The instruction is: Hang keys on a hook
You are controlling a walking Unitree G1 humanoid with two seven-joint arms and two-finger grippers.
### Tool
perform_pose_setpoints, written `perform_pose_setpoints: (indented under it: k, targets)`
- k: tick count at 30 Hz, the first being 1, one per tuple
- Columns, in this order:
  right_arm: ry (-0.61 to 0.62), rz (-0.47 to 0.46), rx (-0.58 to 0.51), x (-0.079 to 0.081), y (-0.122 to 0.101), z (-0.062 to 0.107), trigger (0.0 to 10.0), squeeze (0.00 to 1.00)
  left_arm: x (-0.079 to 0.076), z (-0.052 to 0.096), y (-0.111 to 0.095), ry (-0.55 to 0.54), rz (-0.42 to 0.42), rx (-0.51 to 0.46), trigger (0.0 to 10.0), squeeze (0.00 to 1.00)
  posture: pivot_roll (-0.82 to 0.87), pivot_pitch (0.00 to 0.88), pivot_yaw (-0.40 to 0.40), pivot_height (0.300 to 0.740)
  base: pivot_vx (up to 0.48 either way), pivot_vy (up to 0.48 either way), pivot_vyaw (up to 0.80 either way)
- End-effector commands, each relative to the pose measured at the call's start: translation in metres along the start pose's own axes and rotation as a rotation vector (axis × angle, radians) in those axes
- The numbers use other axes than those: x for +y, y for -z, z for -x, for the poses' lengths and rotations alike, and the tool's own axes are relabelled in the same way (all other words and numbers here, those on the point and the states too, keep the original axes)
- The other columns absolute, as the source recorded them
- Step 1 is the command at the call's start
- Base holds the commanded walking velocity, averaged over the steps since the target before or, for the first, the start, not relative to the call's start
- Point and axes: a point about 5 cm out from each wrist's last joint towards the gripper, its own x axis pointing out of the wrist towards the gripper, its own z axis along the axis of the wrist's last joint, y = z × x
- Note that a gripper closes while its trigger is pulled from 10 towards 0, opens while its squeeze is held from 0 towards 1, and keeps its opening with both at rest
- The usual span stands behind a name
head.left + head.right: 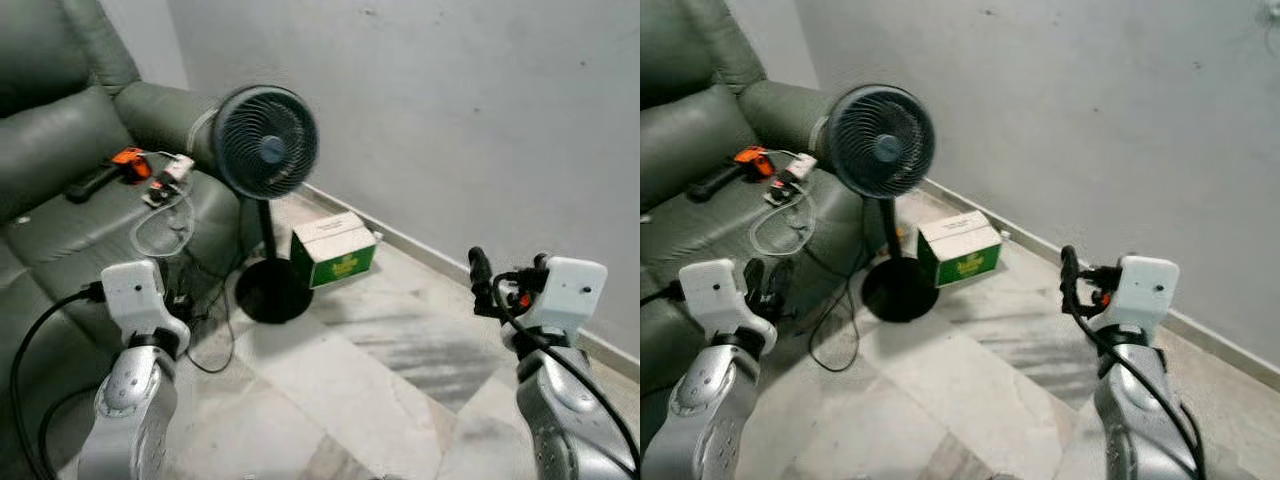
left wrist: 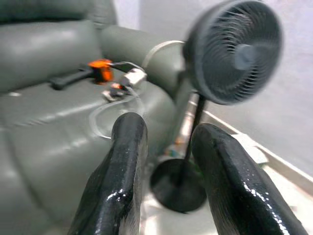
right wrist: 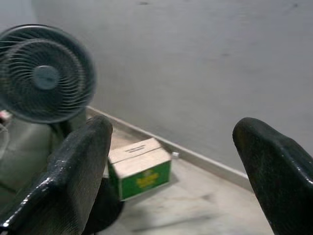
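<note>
Fingers (image 2: 122,161) parted on both grippers, facing a fan (image 1: 265,140)

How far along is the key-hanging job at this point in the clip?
Nothing looks done. The left end effector and right end effector are both open and empty, raised in front of the robot. A black-and-orange tool and a power strip lie on the green sofa by a white cable. A fan and a green box stand by the bare wall. Picking up and hanging both remain.
</note>
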Motion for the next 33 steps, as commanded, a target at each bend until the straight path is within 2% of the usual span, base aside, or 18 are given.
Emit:
perform_pose_setpoints:
  k: [1, 12, 29, 33]
  targets:
    - [0.02, 0.008, -0.011, -0.005, -0.003, 0.0, 10.0, 0.0, -0.004, 0.0, 0.002, 0.012, 0.006, 0.011, 10.0, 0.0, -0.04, 0.137, 0.02, 0.74, 0.0, 0.39, 0.0]
    - [0.023, 0.007, -0.008, -0.005, -0.002, -0.001, 10.0, 0.0, -0.013, -0.002, -0.003, 0.079, 0.03, -0.005, 10.0, 0.0, -0.04, 0.134, 0.021, 0.74, 0.0, 0.032, 0.0]
    - [0.022, 0.011, 0.008, -0.006, -0.001, -0.001, 10.0, 0.0, -0.015, 0.001, 0.001, 0.103, 0.049, 0.016, 10.0, 0.0, -0.04, 0.138, 0.018, 0.74, 0.0, 0.0, -0.78]
    - [0.016, 0.016, 0.006, -0.005, -0.002, -0.001, 10.0, 0.0, -0.02, 0.005, 0.007, 0.104, 0.093, 0.046, 10.0, 0.0, -0.05, 0.137, 0.018, 0.74, 0.0, 0.0, -0.8]
